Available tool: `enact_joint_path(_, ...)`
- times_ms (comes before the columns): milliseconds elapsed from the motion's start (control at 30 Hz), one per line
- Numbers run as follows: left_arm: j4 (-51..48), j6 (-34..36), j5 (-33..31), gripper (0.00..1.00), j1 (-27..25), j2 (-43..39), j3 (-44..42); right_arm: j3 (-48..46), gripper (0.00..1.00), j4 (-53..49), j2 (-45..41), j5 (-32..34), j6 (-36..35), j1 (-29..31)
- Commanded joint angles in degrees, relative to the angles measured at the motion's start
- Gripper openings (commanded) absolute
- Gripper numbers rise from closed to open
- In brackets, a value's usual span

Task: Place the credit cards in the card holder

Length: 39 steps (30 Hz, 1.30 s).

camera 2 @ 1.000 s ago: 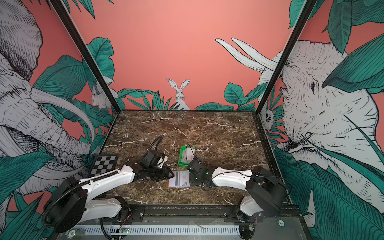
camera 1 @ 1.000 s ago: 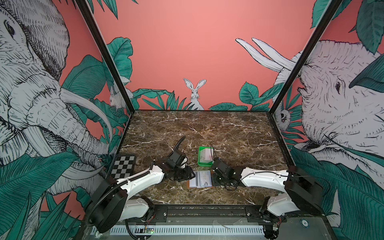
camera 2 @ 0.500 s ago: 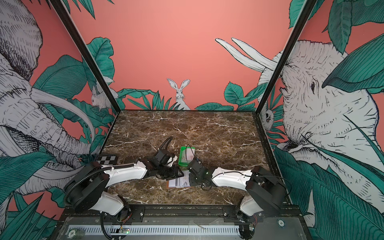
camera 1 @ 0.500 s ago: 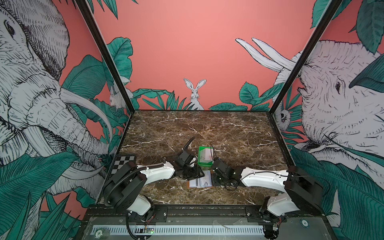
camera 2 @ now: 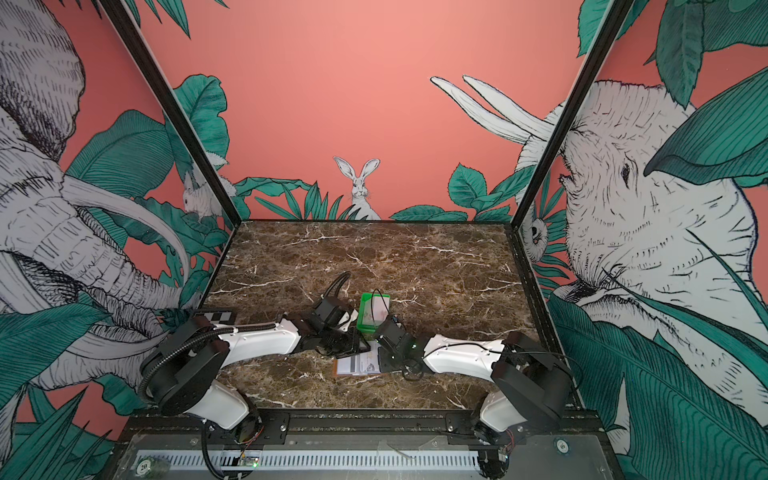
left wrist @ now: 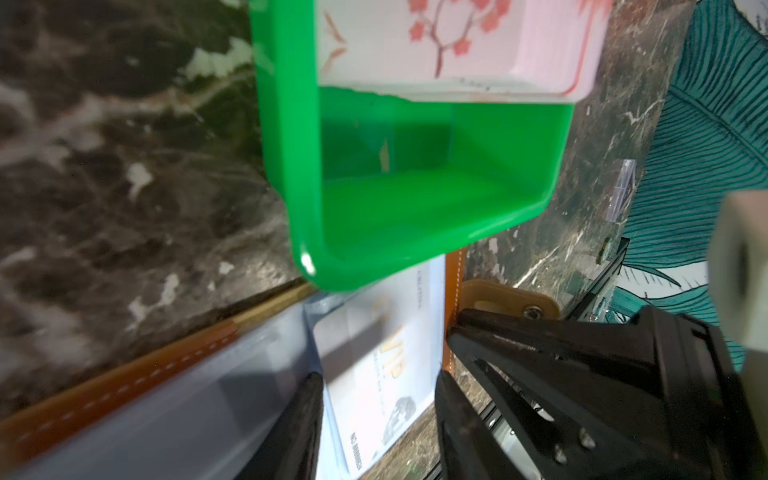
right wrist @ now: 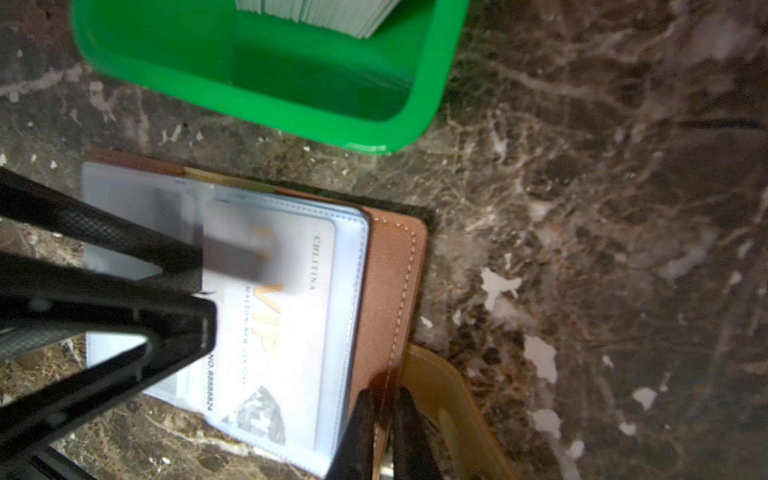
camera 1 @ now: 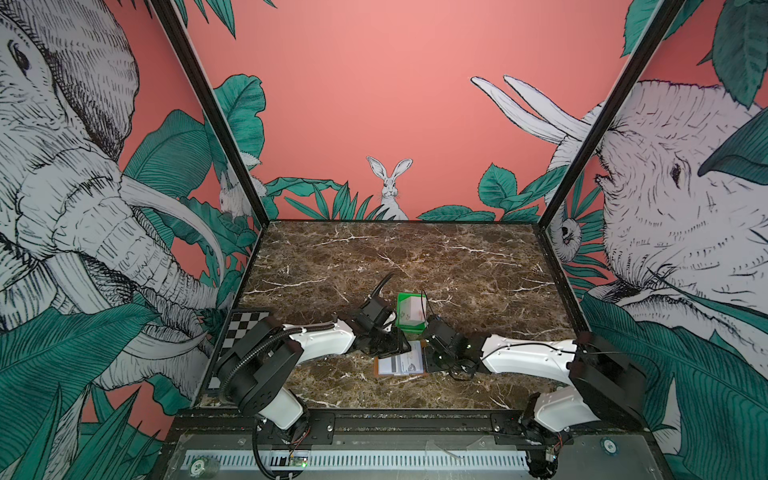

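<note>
The tan card holder (camera 1: 401, 365) (camera 2: 357, 366) lies open near the table's front, clear sleeves up. A white VIP credit card (right wrist: 291, 332) (left wrist: 374, 353) lies in its top sleeve. My left gripper (left wrist: 378, 378) (right wrist: 203, 291) hovers low over that card, open, one finger at each long side; one fingertip (right wrist: 208, 324) sits at the card's edge. My right gripper (right wrist: 380, 395) (camera 1: 428, 357) is shut on the holder's brown cover edge (right wrist: 390, 270) beside the snap tab (right wrist: 440, 395). More credit cards (left wrist: 415, 37) (camera 1: 411, 311) lean stacked in the green tray.
The bright green tray (camera 1: 400, 309) (left wrist: 395, 216) (right wrist: 249, 83) stands just behind the holder, nearly touching it. A checkerboard plate (camera 1: 245, 328) lies at the left edge. Both arms meet low over the front centre. Patterned walls close in the table.
My left arm has swung right, bringing its gripper from left of the holder to over the card. The right gripper stays clamped on the cover.
</note>
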Motion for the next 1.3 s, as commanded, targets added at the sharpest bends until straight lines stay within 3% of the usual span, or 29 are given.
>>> enact_joint_path(0,0.54,-0.32,-0.14,0.45,-0.35,0.20,1.23,0.76,0.12,-0.10,0.19,0.99,-0.09,0.20)
enact_joint_path(467,-5.46,1.89,-1.36,0.45,-2.14,0.58,5.21,0.65,0.11,0.19,0.92,0.87,0.02,0.19)
enact_joint_path(767,-8.85,2.21,-4.07,0.46,-2.10,-1.26,3.54,0.37,0.11,0.17,0.37,0.96,0.01,0.20)
enact_joint_path(1033,-14.89,3.64,-6.35,0.50,0.14,-9.36,0.71,0.71,0.11,0.25,0.77,0.69,-0.22,0.20)
enact_joint_path(1267,-17.52,5.25,-3.47,0.56,4.84,-17.01,-5.27,1.81,0.11,-0.09,1.60,0.43,-0.76,0.19)
